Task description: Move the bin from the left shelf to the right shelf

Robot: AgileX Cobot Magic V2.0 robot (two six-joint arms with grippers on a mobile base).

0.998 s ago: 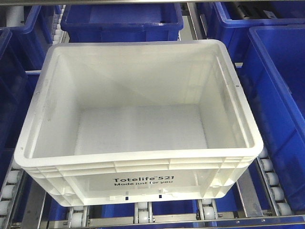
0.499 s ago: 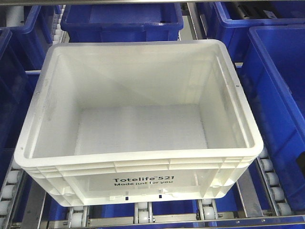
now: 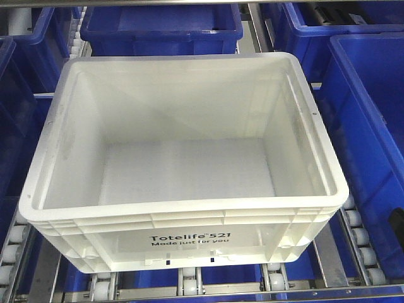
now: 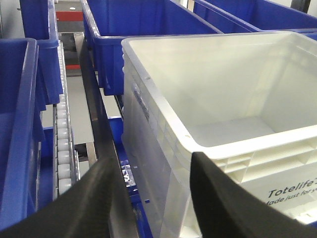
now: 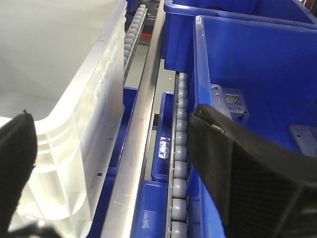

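Now the big white bin sits on the shelf rollers between blue bins, and both grippers, left gripper half open and right gripper wide open, are holding nothing, ready to close on its sides next.

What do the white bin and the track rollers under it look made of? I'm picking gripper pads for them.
The white bin looks like moulded plastic, slightly translucent with a smooth, semi-matte finish: light glows through its walls, and the rim is ribbed. The rollers look like pale grey hard plastic with a mild sheen, though coated metal cannot be ruled out. Their rail appears to be bare brushed metal.
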